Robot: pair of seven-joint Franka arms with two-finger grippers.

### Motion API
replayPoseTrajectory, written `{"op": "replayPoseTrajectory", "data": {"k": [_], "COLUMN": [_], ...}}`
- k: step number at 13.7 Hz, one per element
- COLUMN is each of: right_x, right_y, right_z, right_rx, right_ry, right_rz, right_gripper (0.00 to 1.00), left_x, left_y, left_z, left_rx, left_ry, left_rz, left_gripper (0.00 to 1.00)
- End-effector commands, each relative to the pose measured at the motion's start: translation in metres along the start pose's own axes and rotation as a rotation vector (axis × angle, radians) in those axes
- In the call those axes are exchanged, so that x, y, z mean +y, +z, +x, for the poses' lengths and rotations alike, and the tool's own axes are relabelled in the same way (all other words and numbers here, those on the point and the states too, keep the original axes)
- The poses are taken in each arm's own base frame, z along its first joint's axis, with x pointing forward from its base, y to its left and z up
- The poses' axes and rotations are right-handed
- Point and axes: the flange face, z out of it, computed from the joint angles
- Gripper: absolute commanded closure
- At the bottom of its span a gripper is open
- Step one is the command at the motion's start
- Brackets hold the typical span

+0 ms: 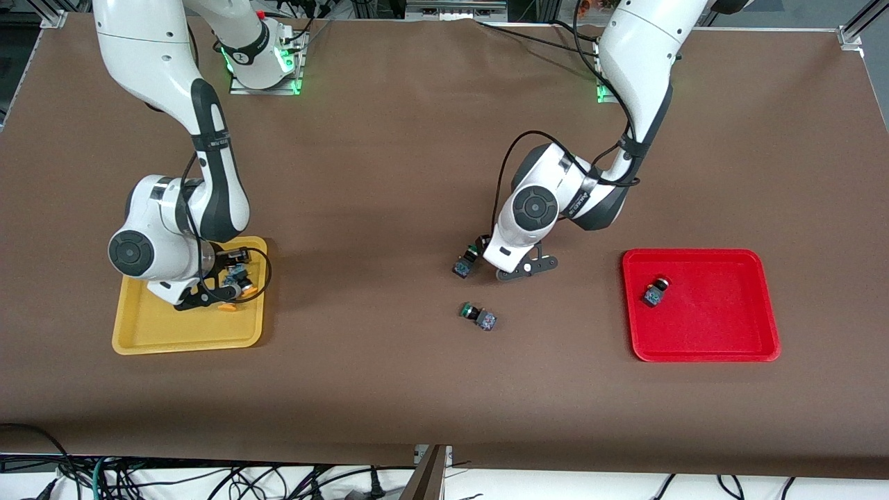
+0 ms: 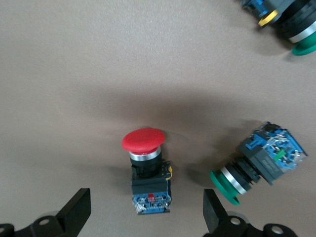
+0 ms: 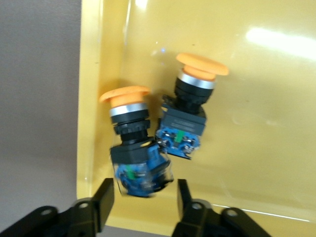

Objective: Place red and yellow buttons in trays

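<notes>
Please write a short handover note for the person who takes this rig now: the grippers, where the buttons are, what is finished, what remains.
Left gripper: open, low over the brown table, its fingers either side of the red-capped push-button switch lying there.
Right gripper: over the shallow yellow plastic tray, fingers around one orange-yellow-capped switch; the second orange-yellow switch lies in that tray, touching it.
Done: another red-capped switch lies in the shallow red plastic tray.
Left: move the table's red switch to the red tray. Two green-capped switches stay on the table.
</notes>
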Motion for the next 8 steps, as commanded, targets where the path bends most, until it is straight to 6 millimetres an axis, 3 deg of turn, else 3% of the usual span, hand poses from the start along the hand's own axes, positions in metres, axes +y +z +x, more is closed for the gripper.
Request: {"op": "replayPoseTrajectory", "data": {"k": [1,3,4,7,8], "right_x": [-0.008,-0.018,-0.022,-0.040,-0.054], "right_y": [-0.020,-0.045,-0.059,-0.102,-0.116], "right_z": [0.002,0.006,0.010,0.016,0.015], "right_rx": [0.024,0.019,0.019,0.056,0.079], "right_ry": [-0.008,-0.013,-0.023,0.005,0.047], "right_rz": [0.038,0.069,0.076,0.087,0.090], "right_gripper": [0.01,0.01,0.01,0.01,0.01], "left_x": [-0.016,-0.016,-0.014,-0.013,-0.012], "left_y": [0.024,0.028,0.027,0.036,0.038], "left_z": [-0.009,-0.010,-0.010,-0.013,-0.014], "left_rx": [0.050,0.064,0.067,0.056,0.055], "left_ry": [-0.005,-0.004,-0.004,0.001,0.003], "left_rz": [-0.008,-0.024,-0.028,-0.016,-0.016], "left_gripper": [0.00,0.03,0.12,0.61,0.68]}}
